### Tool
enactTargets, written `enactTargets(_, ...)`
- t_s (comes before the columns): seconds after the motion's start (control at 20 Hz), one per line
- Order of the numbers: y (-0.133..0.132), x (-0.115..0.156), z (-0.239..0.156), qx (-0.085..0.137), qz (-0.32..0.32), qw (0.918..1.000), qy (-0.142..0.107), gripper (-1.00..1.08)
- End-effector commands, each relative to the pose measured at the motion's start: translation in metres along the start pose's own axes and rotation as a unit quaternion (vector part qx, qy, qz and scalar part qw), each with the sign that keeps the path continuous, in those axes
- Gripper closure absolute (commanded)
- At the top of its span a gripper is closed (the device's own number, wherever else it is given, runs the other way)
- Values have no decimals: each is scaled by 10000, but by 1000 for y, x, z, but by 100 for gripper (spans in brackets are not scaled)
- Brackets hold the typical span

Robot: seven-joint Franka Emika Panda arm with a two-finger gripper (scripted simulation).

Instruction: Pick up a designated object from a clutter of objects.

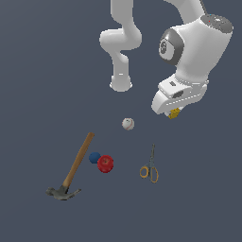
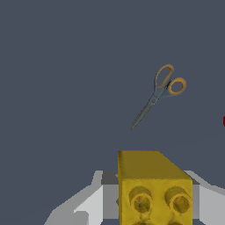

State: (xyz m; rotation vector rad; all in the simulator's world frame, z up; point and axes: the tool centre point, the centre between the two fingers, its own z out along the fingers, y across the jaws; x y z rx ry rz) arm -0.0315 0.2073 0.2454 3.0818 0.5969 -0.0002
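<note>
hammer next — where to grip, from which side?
Hammer lies flat, head toward the exterior view's lower left. Probably best: come straight down, gripper across the mid wooden handle, jaws perpendicular to its diagonal. Blue ball sits close beside the upper handle, so stay below it.

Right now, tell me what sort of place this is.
Most likely a simulated test scene, not a real room: a flat, featureless grey floor, a smooth rendered arm with the gripper holding a yellow block, and a stray hammer and scissors.
</note>
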Motion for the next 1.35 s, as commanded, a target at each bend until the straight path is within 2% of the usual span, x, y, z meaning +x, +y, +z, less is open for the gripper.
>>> enactTargets(0.0, -4, -12, -23, 2, -1, 10000, 2, 108)
enactTargets(0.7, -22, -67, -142, 14, -3, 10000, 3, 108)
enactTargets(1.0, -25, -78, -169, 14, 0, 10000, 3, 108)
enactTargets(1.3, -26, -82, -178, 13, 2, 10000, 3, 108)
